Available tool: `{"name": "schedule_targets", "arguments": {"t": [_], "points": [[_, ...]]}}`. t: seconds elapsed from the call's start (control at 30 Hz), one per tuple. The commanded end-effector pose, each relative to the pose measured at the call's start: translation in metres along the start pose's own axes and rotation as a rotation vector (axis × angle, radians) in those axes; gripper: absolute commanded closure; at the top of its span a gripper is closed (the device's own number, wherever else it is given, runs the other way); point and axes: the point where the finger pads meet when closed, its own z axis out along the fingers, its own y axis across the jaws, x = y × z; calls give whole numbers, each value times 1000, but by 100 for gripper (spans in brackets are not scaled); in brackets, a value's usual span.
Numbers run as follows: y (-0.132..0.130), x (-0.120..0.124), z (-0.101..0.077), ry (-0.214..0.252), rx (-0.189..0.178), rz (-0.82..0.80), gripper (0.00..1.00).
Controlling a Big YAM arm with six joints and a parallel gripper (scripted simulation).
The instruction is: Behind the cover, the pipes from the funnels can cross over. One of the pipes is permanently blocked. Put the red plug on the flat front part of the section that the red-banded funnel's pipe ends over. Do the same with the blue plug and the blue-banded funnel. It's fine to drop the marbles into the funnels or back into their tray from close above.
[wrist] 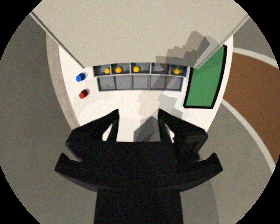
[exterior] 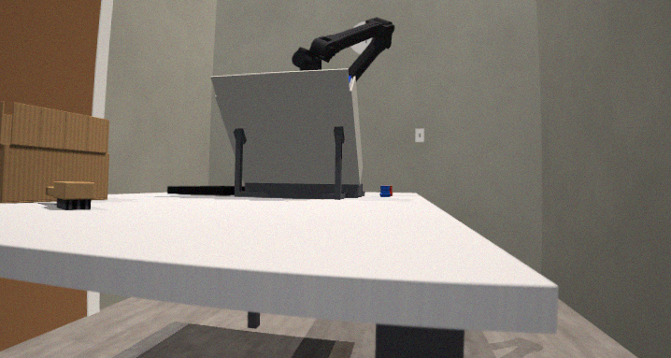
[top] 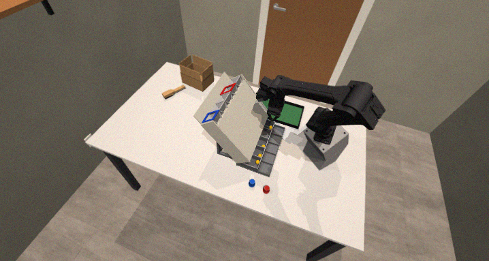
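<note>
The slanted grey cover (top: 239, 122) carries the red-banded funnel (top: 227, 88) and the blue-banded funnel (top: 210, 116) at its top. At its foot lies the dark row of sections (top: 268, 144) with several yellow marbles (top: 263, 145) in the back parts; the row also shows in the wrist view (wrist: 140, 76). The blue plug (top: 252, 182) and the red plug (top: 266, 189) stand on the table in front, side by side, and show in the wrist view as blue plug (wrist: 80, 78) and red plug (wrist: 83, 94). My gripper (top: 272, 115) hangs open and empty above the far end of the sections, its fingers apart.
A green tray (top: 289, 114) lies behind the sections, next to the arm's base (top: 324, 141). A cardboard box (top: 196, 71) and a wooden brush (top: 173, 91) sit at the table's far left corner. From behind, the cover's stand (exterior: 288, 167) hides the sections.
</note>
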Motion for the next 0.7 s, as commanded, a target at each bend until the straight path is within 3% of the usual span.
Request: {"name": "schedule_targets", "arguments": {"t": [0.0,0.67], "points": [[2,-9,-6,-25,4,-9,41],[0,-4,-3,-12,2,-7,41]]}}
